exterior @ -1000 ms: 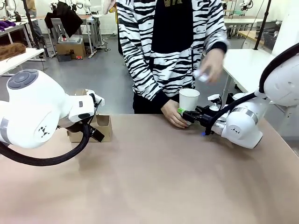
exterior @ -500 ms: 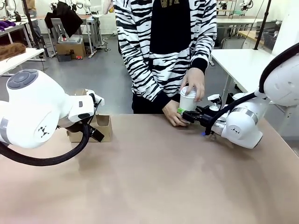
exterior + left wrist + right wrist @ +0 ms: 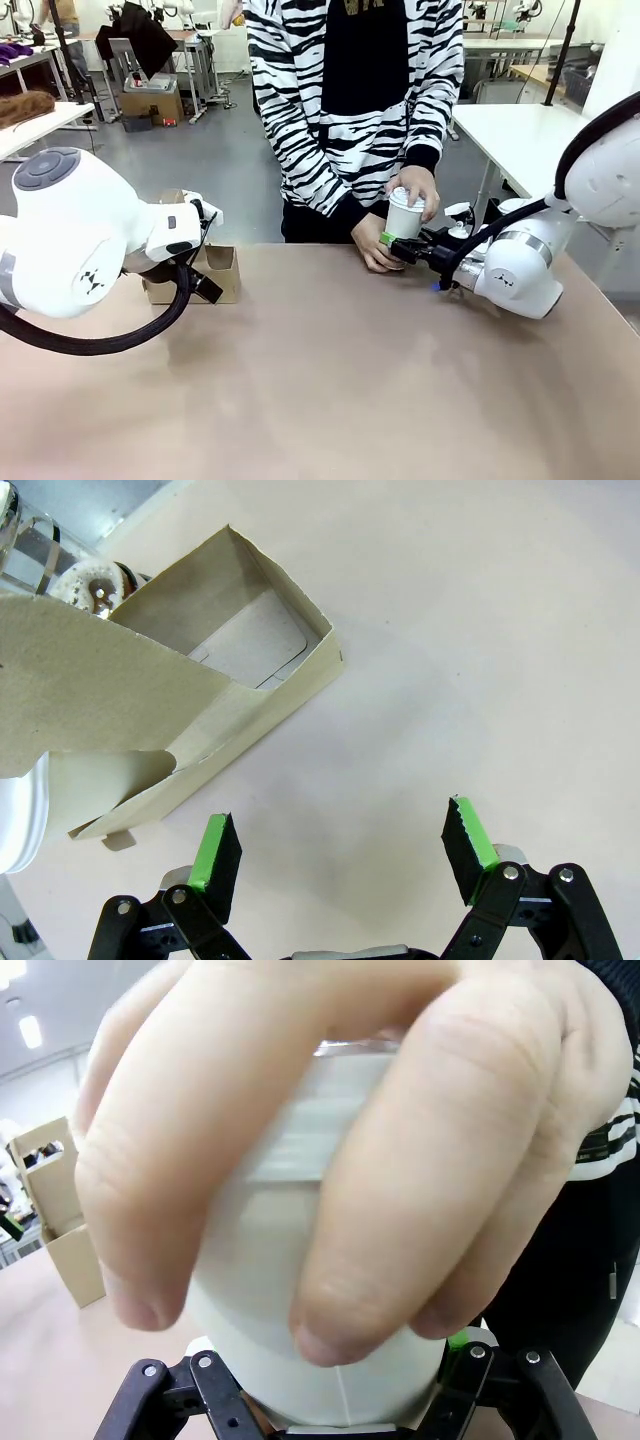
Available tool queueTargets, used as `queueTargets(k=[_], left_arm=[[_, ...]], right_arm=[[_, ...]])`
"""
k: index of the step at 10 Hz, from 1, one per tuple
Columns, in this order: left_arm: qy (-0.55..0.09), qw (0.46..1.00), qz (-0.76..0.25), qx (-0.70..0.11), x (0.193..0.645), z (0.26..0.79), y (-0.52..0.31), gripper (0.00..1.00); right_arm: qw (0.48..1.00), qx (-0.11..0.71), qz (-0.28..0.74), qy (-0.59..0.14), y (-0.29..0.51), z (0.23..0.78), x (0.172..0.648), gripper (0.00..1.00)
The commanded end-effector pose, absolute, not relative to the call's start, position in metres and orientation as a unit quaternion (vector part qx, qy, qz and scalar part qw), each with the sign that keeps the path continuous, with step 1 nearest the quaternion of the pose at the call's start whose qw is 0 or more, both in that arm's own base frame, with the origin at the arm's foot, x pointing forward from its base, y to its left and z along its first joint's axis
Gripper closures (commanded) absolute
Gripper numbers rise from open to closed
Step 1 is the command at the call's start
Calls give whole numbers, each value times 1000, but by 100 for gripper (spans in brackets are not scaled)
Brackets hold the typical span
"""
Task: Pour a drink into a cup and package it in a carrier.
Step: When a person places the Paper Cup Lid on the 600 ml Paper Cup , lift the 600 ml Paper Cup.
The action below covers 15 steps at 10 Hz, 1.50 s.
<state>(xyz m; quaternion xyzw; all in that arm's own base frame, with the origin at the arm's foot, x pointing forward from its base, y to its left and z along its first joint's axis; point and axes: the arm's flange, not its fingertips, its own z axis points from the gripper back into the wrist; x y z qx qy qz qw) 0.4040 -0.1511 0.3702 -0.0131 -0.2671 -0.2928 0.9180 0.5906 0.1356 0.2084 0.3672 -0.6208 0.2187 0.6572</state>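
Observation:
A white paper cup (image 3: 404, 222) stands at the table's far edge, and my right gripper (image 3: 392, 243) is shut on its lower part. The person's one hand (image 3: 372, 245) steadies the base while the other hand (image 3: 415, 190) presses a white lid on top. In the right wrist view that hand (image 3: 330, 1150) covers most of the cup (image 3: 330, 1385). The brown cardboard carrier (image 3: 218, 268) sits at the left, beside my left arm. My left gripper (image 3: 342, 845) hangs open just short of the carrier (image 3: 235, 670), nothing between its green pads. The drink is hidden.
A glass and metal vessel (image 3: 90, 585) peeks out behind the carrier's far wall. The tan table (image 3: 330, 380) stretches bare between the two arms. The person stands close against the far edge. Other tables and gear are farther back.
The person's raised hand came down from the right with a white lid and now rests on top of the cup. Both arms have stayed still.

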Motion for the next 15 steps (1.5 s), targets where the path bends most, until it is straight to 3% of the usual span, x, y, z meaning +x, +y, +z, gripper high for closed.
queueTargets(k=[1,15], left_arm=[[-267,918,-293,-14,404,371,-151,0],[-267,918,-293,-14,404,371,-151,0]], right_arm=[[659,371,214,-618,138,215,593,19],[659,371,214,-618,138,215,593,19]])
